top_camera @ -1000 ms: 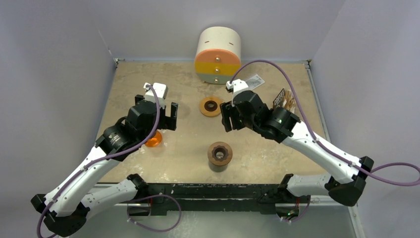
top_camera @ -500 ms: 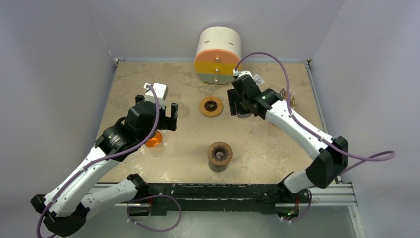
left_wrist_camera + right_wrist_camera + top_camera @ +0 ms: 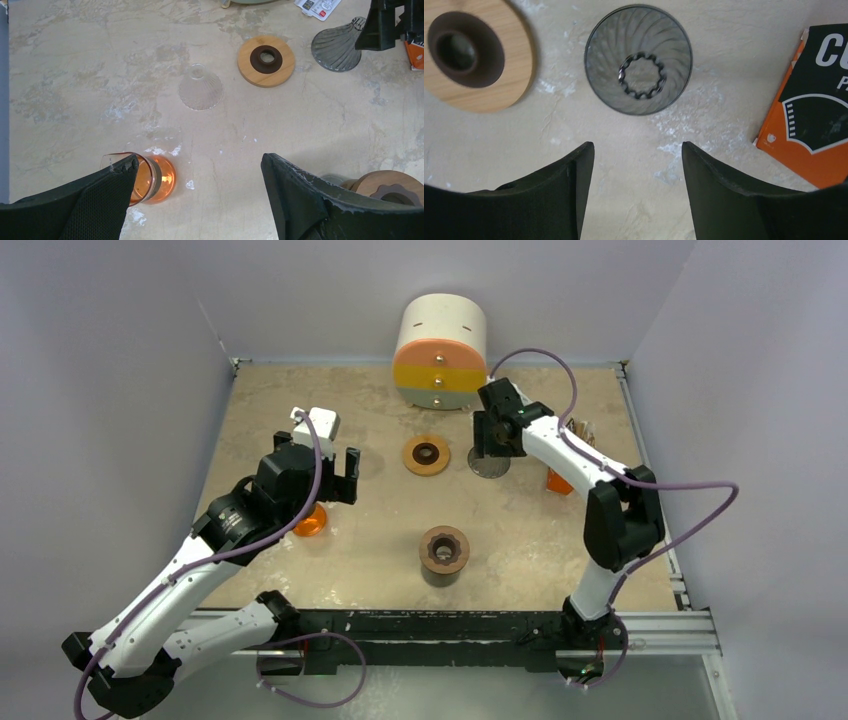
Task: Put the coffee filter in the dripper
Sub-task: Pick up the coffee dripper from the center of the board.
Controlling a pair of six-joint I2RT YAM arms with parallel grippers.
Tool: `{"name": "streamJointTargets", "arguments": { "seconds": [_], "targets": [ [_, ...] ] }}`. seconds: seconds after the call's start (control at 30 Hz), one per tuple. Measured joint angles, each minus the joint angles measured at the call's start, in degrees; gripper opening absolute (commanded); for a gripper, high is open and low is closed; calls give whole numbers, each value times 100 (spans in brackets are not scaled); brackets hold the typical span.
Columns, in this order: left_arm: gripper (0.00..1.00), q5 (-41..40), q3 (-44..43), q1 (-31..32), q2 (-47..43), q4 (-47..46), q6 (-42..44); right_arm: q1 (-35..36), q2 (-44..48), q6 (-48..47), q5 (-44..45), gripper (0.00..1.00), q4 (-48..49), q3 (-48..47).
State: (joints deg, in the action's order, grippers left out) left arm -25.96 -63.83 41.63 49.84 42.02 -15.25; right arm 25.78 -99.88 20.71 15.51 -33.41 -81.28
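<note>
- Right gripper point(image 3: 635, 147) hovers by the grey dripper point(image 3: 639, 59), jaws apart, nothing between them. The dripper sits just ahead of the fingertips, untouched.
- The dripper stands on the table point(image 3: 520, 540) toward the back, right of centre, its toothed inner ring facing the wrist camera.
- Wooden ring point(image 3: 471, 52) lies just to its left, not touching. The orange filter pack point(image 3: 819, 127) lies near on its right, cut off by the wrist view's edge.
- Left gripper point(image 3: 199, 160) is spread wide and empty, over the table's left side.
- Below it: an orange cup point(image 3: 152, 177) by one finger, a clear dripper point(image 3: 201, 90) farther out.
- Brown stand point(image 3: 443, 552) sits front and centre, well apart from both grippers.
</note>
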Motion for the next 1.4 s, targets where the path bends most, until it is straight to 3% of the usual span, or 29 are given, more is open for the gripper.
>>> {"name": "streamJointTargets", "arguments": {
  "seconds": [0.33,1.0,1.4],
  "targets": [
    [91,0,0,0,0,-2,0,-439,-623,225,-275,64,291,-393],
    [91,0,0,0,0,-2,0,-446,-953,372,-299,47,424,-529],
    [91,-2,0,0,-11,-2,0,-446,-957,369,-254,48,417,-682]
  ]
}}
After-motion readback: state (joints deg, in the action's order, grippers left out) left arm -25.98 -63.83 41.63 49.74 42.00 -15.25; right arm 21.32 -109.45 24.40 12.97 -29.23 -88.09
